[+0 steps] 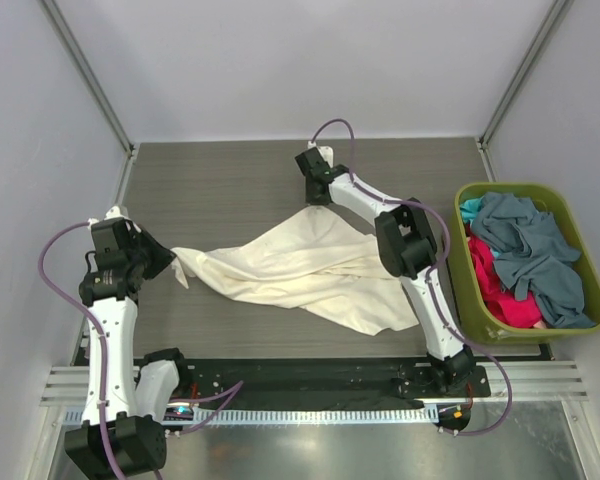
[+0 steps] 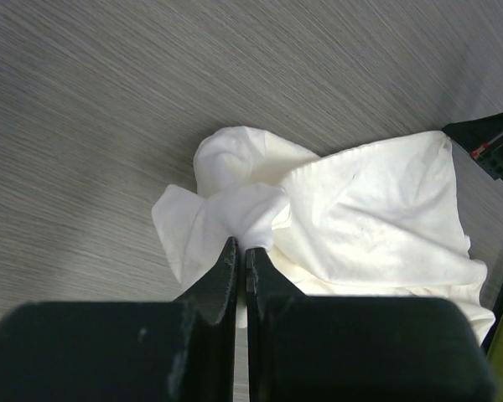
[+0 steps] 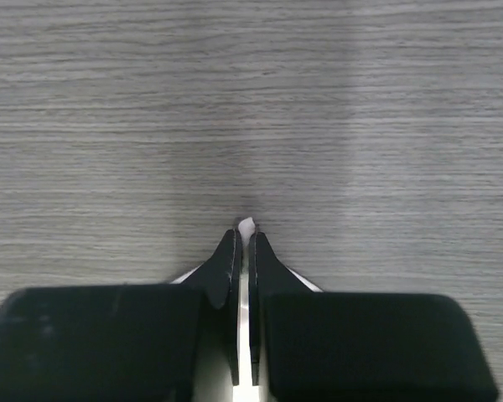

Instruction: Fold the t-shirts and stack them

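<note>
Top external view: shows the cream tee [image 1: 300, 270] rumpled across the middle of the tabletop [image 1: 210, 180], drawn out from near the left edge towards the far centre, not yet folded. Looks soft, light and limp. Likely to sag and bunch wherever unsupported, to drag rather than slide on the wood-grain surface, and to take no harm from a firm pinch. Best taken at hem or shoulder corners, two points well apart, for pulling flat.

Pinched at its left tip by the left gripper [image 1: 168, 262], jaws clenched on a bunched wad of fabric, plain in the left wrist view. Pinched at its far tip by the right gripper [image 1: 313, 203], jaws clamped tight on a thin sliver of cloth, seemingly only just caught. Could pull free under tension.

Leaves the grey-blue tee [image 1: 530, 245], red-pink tee [image 1: 500, 292] and teal tee [image 1: 470, 208] heaped in the basket [image 1: 528, 187] at the right edge.
</note>
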Controlling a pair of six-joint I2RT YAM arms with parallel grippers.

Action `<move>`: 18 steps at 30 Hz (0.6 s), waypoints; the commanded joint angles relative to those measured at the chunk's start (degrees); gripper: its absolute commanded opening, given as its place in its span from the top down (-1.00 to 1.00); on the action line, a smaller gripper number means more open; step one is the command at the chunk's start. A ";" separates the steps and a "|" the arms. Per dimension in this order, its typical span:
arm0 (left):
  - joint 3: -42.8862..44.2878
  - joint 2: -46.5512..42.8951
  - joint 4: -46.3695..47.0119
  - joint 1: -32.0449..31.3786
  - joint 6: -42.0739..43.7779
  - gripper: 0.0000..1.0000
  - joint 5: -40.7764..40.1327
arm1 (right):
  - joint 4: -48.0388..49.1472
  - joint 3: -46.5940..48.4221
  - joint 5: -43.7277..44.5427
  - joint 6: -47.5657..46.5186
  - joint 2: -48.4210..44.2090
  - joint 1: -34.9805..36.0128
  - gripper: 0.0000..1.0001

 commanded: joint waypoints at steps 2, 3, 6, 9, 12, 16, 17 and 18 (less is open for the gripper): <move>0.05 -0.48 2.38 -0.18 -0.23 0.99 0.18 | -2.64 -4.13 -0.73 -0.06 -3.54 0.42 0.98; 0.05 -0.13 2.47 -0.09 -0.66 0.99 -0.17 | -2.73 -4.66 -0.64 -0.41 -6.17 0.42 0.98; 0.92 1.54 4.40 -0.18 -0.93 0.99 0.79 | -2.82 -7.37 0.15 -1.46 -14.50 0.34 0.98; 6.52 3.91 4.50 -0.18 -0.23 0.99 3.51 | -3.61 -10.10 1.82 -1.99 -25.29 0.42 0.98; 13.56 8.30 1.25 -0.09 0.39 1.00 8.16 | -3.79 -13.43 2.96 -1.99 -34.55 0.51 0.98; 26.48 10.59 -2.09 -0.27 3.02 0.99 7.83 | -2.82 -17.75 2.62 -2.51 -50.11 1.21 0.98; 30.77 10.77 -2.36 -0.18 4.07 1.00 7.30 | -1.51 -18.80 1.74 -3.74 -55.71 1.65 0.98; 32.90 10.86 -2.63 -0.27 4.43 0.99 6.86 | -0.89 -20.64 1.13 -4.27 -58.81 2.35 0.98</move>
